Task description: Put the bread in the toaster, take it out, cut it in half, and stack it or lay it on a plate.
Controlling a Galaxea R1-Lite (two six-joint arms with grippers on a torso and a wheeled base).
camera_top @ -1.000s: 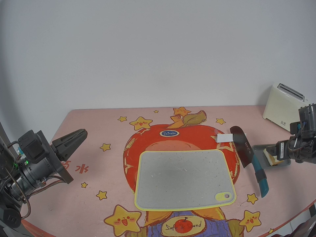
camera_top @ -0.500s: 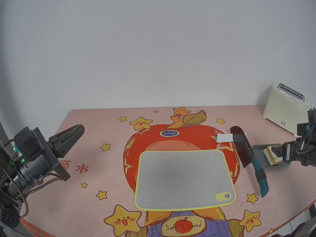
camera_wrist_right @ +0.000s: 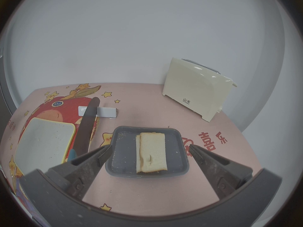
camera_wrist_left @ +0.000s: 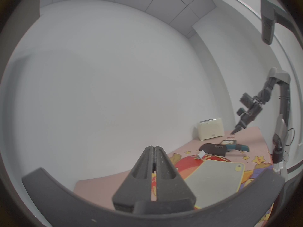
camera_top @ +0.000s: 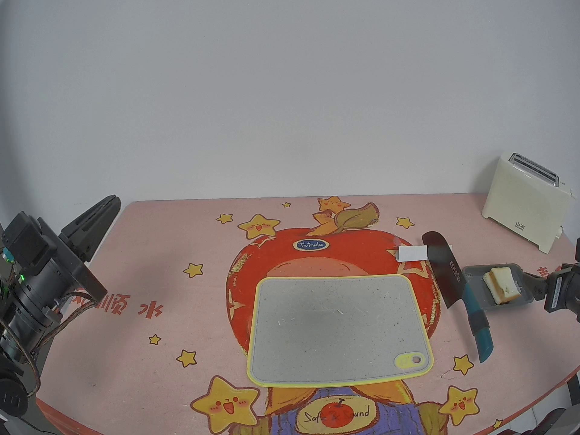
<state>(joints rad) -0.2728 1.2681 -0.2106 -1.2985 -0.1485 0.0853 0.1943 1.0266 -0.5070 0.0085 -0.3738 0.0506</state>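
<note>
The knife [camera_wrist_right: 86, 123] has most of its teal handle hidden behind a finger [camera_wrist_right: 85, 166] of the right end effector [camera_wrist_right: 150, 148]. The lower bread slice [camera_wrist_right: 137, 153] shows just one edge beneath the upper slice [camera_wrist_right: 153, 152]. In the left wrist view the plate [camera_wrist_left: 228, 142] is too small to tell what lies on it.

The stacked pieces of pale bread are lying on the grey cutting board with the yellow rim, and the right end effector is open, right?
No. The stacked pieces of pale bread lie in the dark grey rectangular plate, not on the grey cutting board with the yellow rim; the right wrist view shows it. The right end effector is open.
</note>
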